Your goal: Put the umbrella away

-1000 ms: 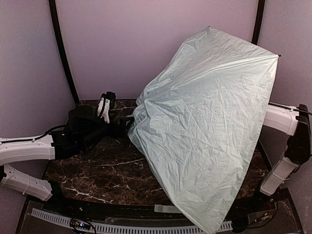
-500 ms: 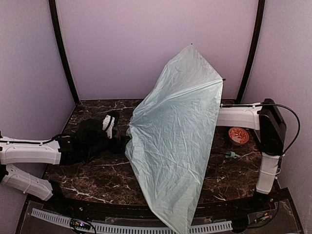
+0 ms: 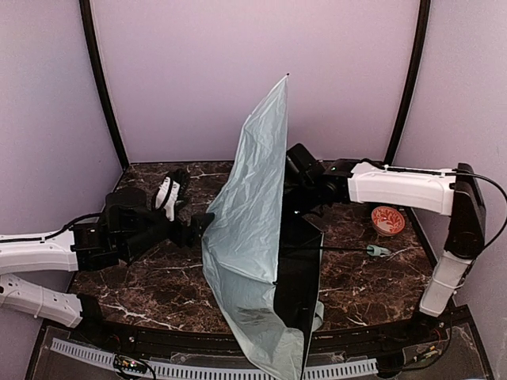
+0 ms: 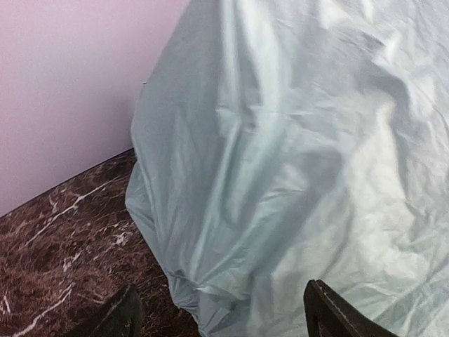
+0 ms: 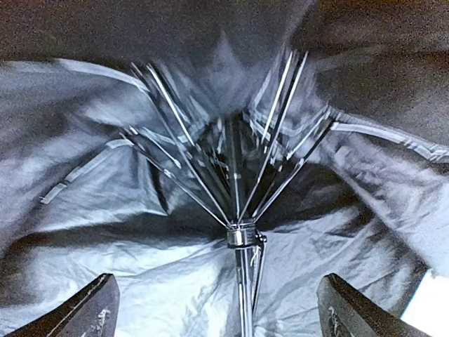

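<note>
The umbrella [image 3: 245, 229] stands half-collapsed on the marble table [image 3: 158, 277], mint fabric facing left and black lining facing right. Its thin shaft [image 3: 341, 248] runs right to the small mint handle [image 3: 377, 251], which lies on the table. My left gripper [image 3: 203, 226] is open at the canopy's lower left edge; in the left wrist view the fabric [image 4: 295, 175] bulges between its fingers [image 4: 330, 312]. My right gripper [image 3: 291, 184] reaches into the canopy from the right. In the right wrist view it [image 5: 226, 316] is open, with the shaft and rib hub [image 5: 240, 235] between its spread fingers, untouched.
A small orange-and-white round object [image 3: 387, 219] sits at the table's right, behind the handle. A black-and-white part of my left arm's wrist shows at the back left. Purple walls close in on three sides, and black poles [image 3: 103, 87] stand at the back corners.
The canopy has swung from broadside to nearly edge-on and narrowed. My right arm has come in from the right, and its gripper has opened off the shaft. The handle now rests on the table.
</note>
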Motion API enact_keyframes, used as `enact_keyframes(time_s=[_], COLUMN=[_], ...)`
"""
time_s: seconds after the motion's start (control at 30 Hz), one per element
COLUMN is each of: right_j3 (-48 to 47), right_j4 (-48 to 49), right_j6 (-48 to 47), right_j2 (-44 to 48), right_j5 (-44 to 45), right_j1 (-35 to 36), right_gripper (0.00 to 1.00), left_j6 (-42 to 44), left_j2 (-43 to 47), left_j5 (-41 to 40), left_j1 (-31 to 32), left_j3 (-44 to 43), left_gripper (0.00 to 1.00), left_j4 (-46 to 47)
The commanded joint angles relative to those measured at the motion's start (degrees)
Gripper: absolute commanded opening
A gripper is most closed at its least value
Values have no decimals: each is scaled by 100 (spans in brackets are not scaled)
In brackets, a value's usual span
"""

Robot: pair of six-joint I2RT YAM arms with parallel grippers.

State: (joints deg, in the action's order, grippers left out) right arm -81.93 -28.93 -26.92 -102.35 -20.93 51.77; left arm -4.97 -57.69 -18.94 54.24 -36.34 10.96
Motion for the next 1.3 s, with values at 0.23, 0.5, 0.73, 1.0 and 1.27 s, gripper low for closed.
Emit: enact_keyframes(time_s=[0.23, 0.5, 0.73, 1.0, 1.27], right_j3=[914, 421, 760, 1163, 1209], right_j4=[1263, 1903, 2513, 2249, 864], right_j6=[1072, 2108, 2829, 3122, 2703], right_j2=[1009, -515, -944, -181, 1044], right_j5=[-766, -1159, -1747, -1437, -155], right_j1=[-412, -534, -676, -862, -1268], right_gripper=[95, 78, 70, 71, 79], left_j6=[1572, 1338, 1075, 850, 1121], left_j2=[-1019, -2970, -4078, -4431, -3283], left_j5=[764, 729, 1536, 1838, 1959], left_j1=[696, -84, -203, -449, -449], left_j3=[-484, -1408, -1448, -1323, -1044], left_gripper=[84, 79, 72, 67, 79], left_j4=[443, 23, -338, -217, 127])
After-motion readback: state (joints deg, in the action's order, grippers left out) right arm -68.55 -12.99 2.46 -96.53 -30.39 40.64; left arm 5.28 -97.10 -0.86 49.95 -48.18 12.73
